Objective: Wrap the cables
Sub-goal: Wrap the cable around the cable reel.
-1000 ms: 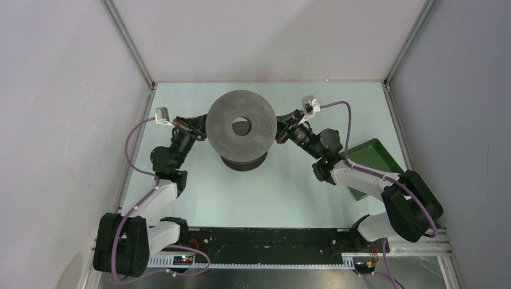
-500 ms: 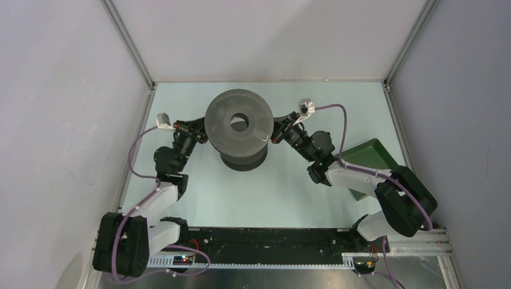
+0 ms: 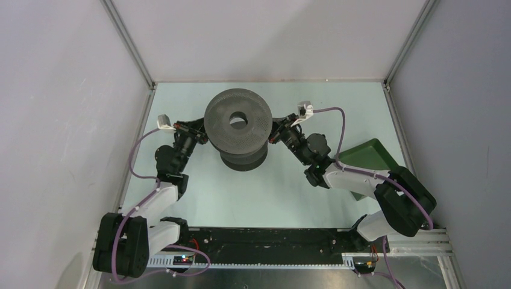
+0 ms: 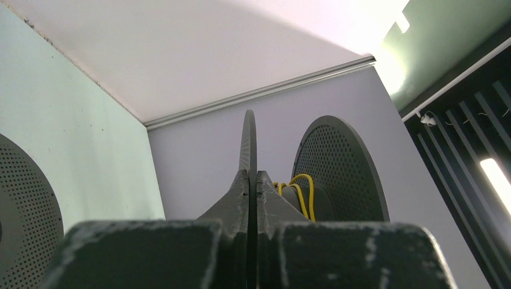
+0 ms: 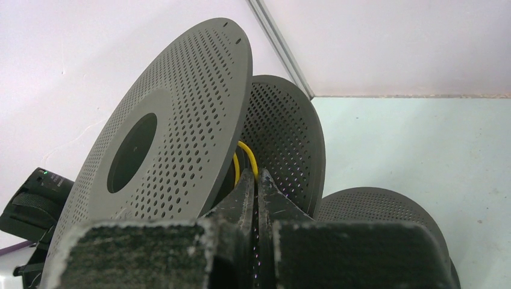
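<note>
Left tool (image 4: 248, 176): clenched, pinches the thin flange edge of the raised spool (image 3: 237, 120) at bottom centre of its wrist view. Right tool (image 5: 254, 179): clenched on the yellow cable between the spool's flanges. Just beyond the fingertips, yellow cable (image 4: 303, 188) wound on the hub between the flanges. Farther down, second spool (image 3: 244, 159) standing on the table (image 3: 289, 192), mid-frame from above.

Yellow cable wound on a spool

The thin yellow cable (image 5: 250, 159) lies in loops around the middle of the dark grey spool (image 5: 181, 120). It sits tucked between the spool's two round plates full of little holes. Only a short, curved bit of it shows.
</note>
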